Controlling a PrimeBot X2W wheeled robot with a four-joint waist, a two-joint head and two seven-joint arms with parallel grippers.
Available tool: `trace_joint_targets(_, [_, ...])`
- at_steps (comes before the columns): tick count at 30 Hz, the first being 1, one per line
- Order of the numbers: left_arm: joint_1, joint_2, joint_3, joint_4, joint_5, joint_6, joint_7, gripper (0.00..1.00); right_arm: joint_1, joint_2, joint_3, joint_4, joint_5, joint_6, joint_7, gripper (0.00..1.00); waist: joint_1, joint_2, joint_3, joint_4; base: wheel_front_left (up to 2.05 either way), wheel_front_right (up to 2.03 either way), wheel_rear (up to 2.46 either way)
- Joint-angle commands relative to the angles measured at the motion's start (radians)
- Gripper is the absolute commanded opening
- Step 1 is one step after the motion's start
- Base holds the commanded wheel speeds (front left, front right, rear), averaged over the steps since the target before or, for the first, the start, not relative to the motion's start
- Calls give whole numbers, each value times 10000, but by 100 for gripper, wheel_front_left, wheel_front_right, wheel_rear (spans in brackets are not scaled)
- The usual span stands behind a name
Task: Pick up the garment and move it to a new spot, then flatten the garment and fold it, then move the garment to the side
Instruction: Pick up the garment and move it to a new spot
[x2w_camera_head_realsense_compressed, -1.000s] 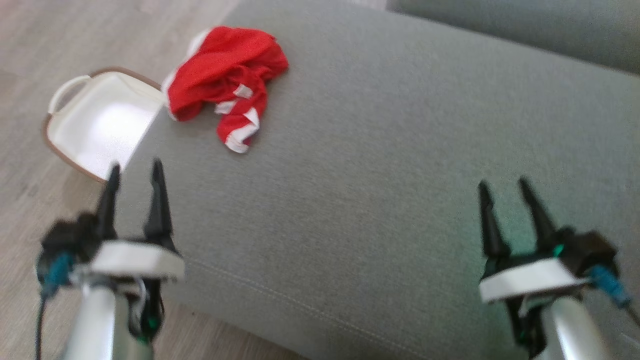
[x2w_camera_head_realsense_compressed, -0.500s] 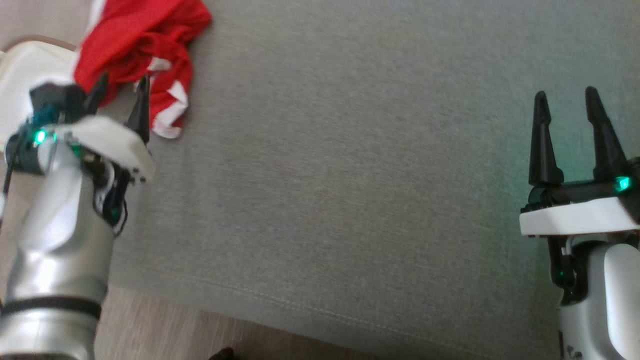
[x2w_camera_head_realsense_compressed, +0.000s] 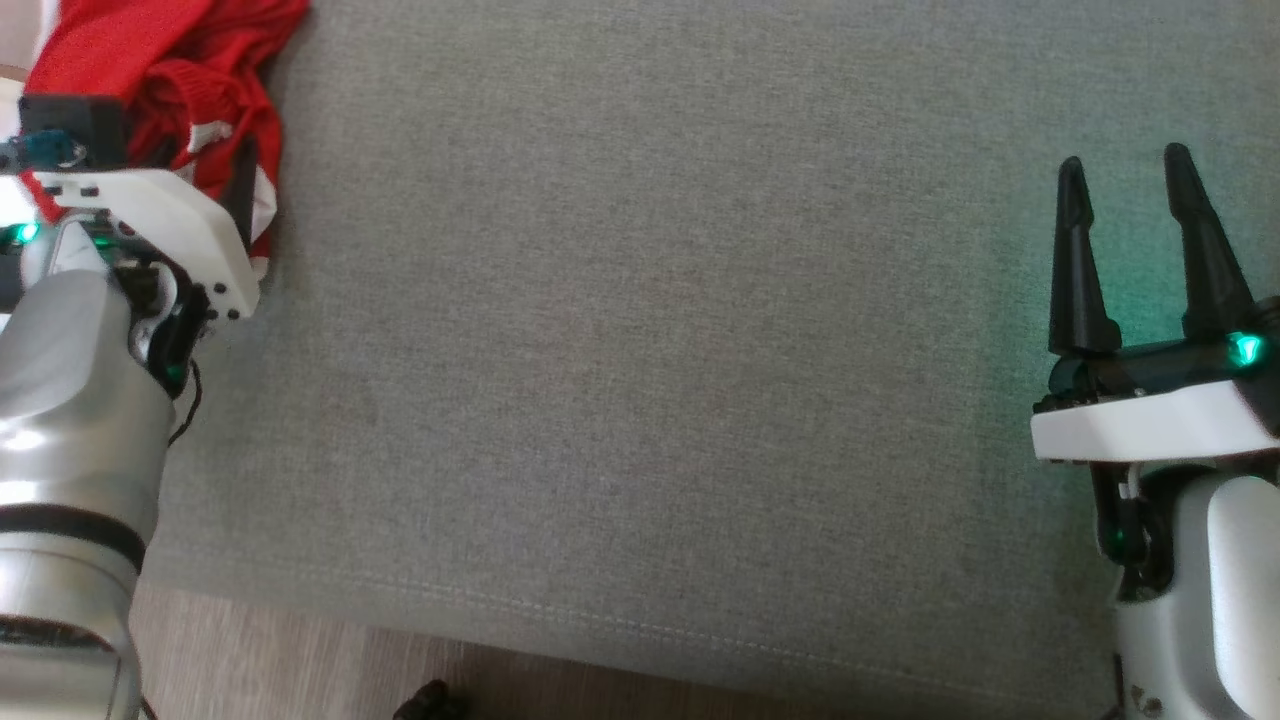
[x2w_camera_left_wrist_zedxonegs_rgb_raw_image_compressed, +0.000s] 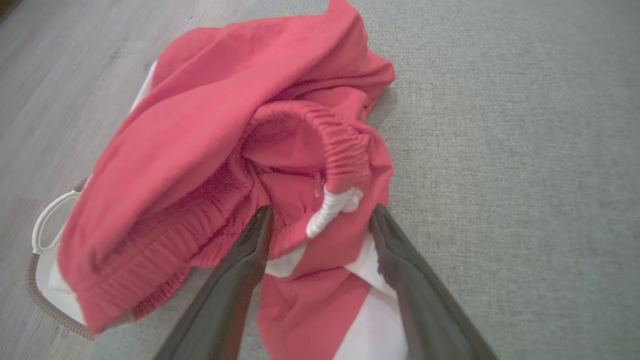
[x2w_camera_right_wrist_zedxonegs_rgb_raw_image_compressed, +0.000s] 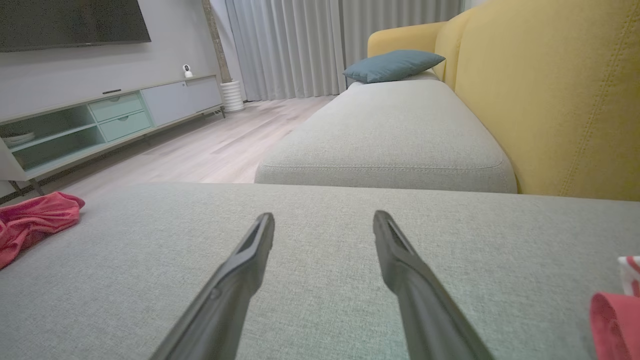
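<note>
The garment (x2w_camera_head_realsense_compressed: 150, 60), a crumpled pair of red shorts with white trim, lies at the far left edge of the grey sofa seat (x2w_camera_head_realsense_compressed: 650, 350). My left gripper (x2w_camera_head_realsense_compressed: 200, 155) is down on it, open. In the left wrist view the two dark fingers straddle the garment (x2w_camera_left_wrist_zedxonegs_rgb_raw_image_compressed: 210, 125) beside its elastic waistband and white drawstring, left gripper (x2w_camera_left_wrist_zedxonegs_rgb_raw_image_compressed: 322, 210) with nothing pinched. My right gripper (x2w_camera_head_realsense_compressed: 1124, 160) hovers open over bare seat at the right, far from the shorts. From the right wrist, right gripper (x2w_camera_right_wrist_zedxonegs_rgb_raw_image_compressed: 324, 216) points along the seat, with the garment (x2w_camera_right_wrist_zedxonegs_rgb_raw_image_compressed: 35, 215) at the far left.
A white basket (x2w_camera_left_wrist_zedxonegs_rgb_raw_image_compressed: 50, 220) with a brown rim stands on the wood floor under the garment's overhanging side. The seat's front edge and floor (x2w_camera_head_realsense_compressed: 400, 670) lie below. A yellow backrest (x2w_camera_right_wrist_zedxonegs_rgb_raw_image_compressed: 550, 100), a blue pillow (x2w_camera_right_wrist_zedxonegs_rgb_raw_image_compressed: 395, 65) and another red-and-white cloth (x2w_camera_right_wrist_zedxonegs_rgb_raw_image_compressed: 612, 320) are to my right.
The head camera has swung, shifting the whole picture. My left arm has reached forward to the garment and its open fingers now straddle it. The right gripper stays open.
</note>
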Motion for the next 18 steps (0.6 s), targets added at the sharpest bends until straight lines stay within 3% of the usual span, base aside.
trace_joint_targets(1, [-437,580,189,-24,-152,15,-105,100,-162,-28,295,-400,-100,-9,60,100,-1,0,51,-42,0,0,0])
trace_joint_targets(4, [-591,505,-44,288,-340,15,-126,100,-155,-28,338,-400,-111,-9,56,100,-1,0,78,-85,0,0,0])
trace_joint_targets(5, [-614,486,-139,327,-420,14,-172,18,-149,-28,350,-378,-109,-9,42,100,-1,0,59,-95,0,0,0])
trace_joint_targets(6, [-619,468,-250,339,-492,14,-245,0,-135,-28,364,-340,-101,-9,23,100,-1,0,10,-105,0,0,0])
trace_joint_targets(13, [-552,618,-1014,14,-792,14,-1461,0,39,-28,469,167,235,-9,-295,100,-1,0,-865,-153,0,0,0])
trace_joint_targets(18, [-456,839,-1528,-1036,-845,14,-1980,0,293,-28,549,690,596,-9,-651,100,-1,0,-1900,-267,0,0,0])
